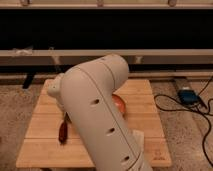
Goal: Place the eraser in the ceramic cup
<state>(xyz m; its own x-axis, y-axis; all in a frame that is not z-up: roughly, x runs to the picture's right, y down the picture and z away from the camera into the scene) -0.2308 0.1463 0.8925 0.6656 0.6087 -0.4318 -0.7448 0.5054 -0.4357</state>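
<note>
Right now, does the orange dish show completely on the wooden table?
No, the white arm covers the left part of the orange dish, and the gripper is out of sight somewhere behind that arm.

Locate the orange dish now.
In the camera view, the orange dish peeks out just right of the arm, mid wooden table; the gripper is hidden behind the arm's left end.

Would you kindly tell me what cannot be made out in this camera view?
Eraser: not seen, camera view; the arm covers the table's middle.
Cup: not seen, likewise behind the arm.
Gripper: not seen; the arm's far end, over the table's left side, hides it.
Orange dish: only a sliver shows beside the arm.
Red object: its top is hidden by the arm.
</note>
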